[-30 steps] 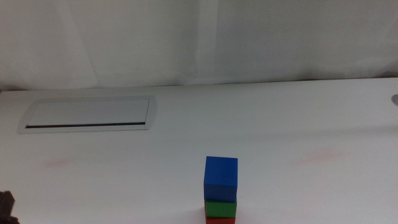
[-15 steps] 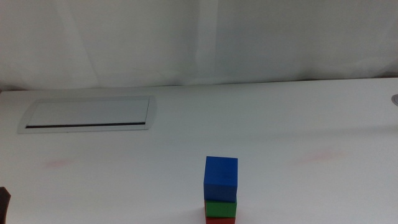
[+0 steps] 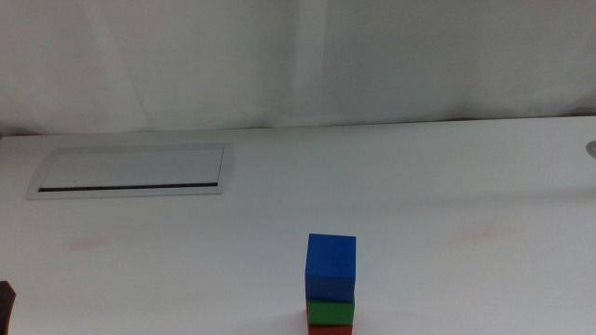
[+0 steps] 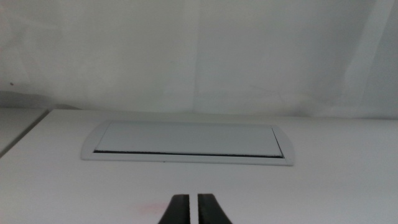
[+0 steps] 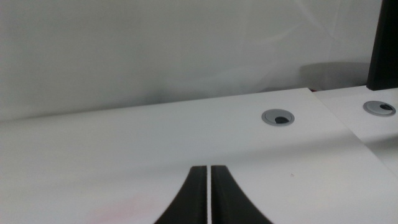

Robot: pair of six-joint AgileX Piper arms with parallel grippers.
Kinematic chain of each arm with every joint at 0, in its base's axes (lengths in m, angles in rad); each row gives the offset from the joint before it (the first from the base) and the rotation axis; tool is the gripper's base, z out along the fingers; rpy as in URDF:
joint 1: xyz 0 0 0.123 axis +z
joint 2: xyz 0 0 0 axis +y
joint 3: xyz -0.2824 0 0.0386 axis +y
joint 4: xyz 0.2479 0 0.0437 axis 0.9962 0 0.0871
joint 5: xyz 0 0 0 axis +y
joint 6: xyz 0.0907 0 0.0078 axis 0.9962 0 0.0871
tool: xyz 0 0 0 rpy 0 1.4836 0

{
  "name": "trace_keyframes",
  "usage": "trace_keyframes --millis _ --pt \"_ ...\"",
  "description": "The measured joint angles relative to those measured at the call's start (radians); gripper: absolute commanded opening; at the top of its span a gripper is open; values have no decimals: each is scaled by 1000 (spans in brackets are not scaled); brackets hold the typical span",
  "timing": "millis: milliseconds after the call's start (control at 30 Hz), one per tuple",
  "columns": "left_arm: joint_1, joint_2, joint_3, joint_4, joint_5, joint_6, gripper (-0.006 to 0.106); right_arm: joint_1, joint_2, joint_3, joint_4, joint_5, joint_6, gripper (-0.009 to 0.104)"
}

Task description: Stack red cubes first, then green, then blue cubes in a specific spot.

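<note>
A stack of three cubes stands at the front middle of the white table in the middle view. The blue cube (image 3: 331,266) is on top, the green cube (image 3: 331,312) under it, and the red cube (image 3: 331,329) at the bottom, cut by the picture's edge. My left gripper (image 4: 193,210) is shut and empty, facing the grey-framed panel; a dark bit of it shows at the middle view's lower left (image 3: 6,298). My right gripper (image 5: 208,193) is shut and empty, out of the middle view. Neither wrist view shows the cubes.
A grey-framed flat panel (image 3: 130,171) lies at the back left, also in the left wrist view (image 4: 189,140). Round grey grommets (image 5: 278,117) sit in the table on the right side. A white curtain closes the back.
The dark tip of my left gripper at the lower left has slid further out of the middle view. The stack has not moved.
</note>
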Motion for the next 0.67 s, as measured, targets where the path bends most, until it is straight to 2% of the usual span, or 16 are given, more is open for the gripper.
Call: trace_keyframes --millis 167,400,667 --pt "0 0 0 0 0 25 -2 0 0 0 4 -28 -5 -2" --pt "0 0 0 0 0 31 -2 0 0 0 10 -28 -134 -2" --pt "0 0 0 0 0 31 -2 0 0 0 31 -28 -128 -2"
